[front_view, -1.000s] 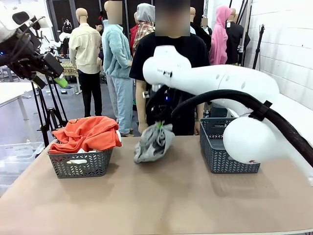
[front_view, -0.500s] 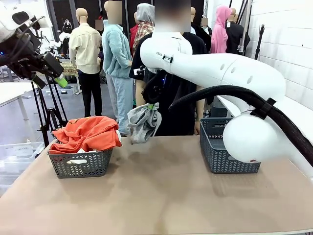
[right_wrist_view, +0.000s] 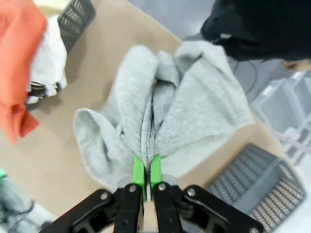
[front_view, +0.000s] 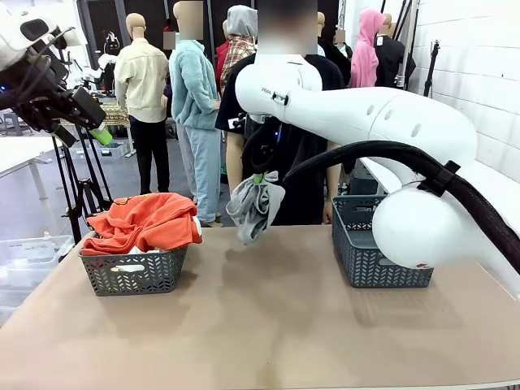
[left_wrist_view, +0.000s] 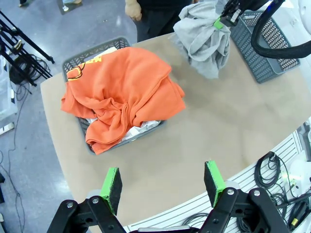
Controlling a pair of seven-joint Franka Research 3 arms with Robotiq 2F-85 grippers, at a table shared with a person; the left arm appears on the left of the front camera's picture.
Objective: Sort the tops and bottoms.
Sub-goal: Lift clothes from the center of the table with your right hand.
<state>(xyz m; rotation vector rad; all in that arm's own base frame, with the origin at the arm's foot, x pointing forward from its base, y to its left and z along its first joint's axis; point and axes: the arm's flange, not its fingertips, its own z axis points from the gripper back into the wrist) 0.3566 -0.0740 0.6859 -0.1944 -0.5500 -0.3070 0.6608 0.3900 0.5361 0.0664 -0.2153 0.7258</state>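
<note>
A light grey garment (front_view: 255, 208) hangs bunched above the table's far middle, with my right gripper (front_view: 260, 178) shut on its top. The right wrist view shows the green pads (right_wrist_view: 139, 171) pinching a fold of the grey cloth (right_wrist_view: 189, 114). An orange-red garment (front_view: 145, 222) is heaped over the left basket (front_view: 134, 276), with a white garment (left_wrist_view: 142, 130) peeking out beneath it. My left gripper (front_view: 99, 135) is held high at the far left, open with nothing between its fingers (left_wrist_view: 163, 182), looking down on the orange-red garment (left_wrist_view: 121, 90) and the grey garment (left_wrist_view: 204, 39).
A second dark lattice basket (front_view: 357, 244) stands at the right of the table, beside the hanging cloth. A person in black (front_view: 284, 146) stands at the far edge behind the grey garment. The near half of the table (front_view: 260, 333) is bare.
My right gripper has lifted the grey garment off the table, swung it left, then back a little to the right. The left arm has not moved.
</note>
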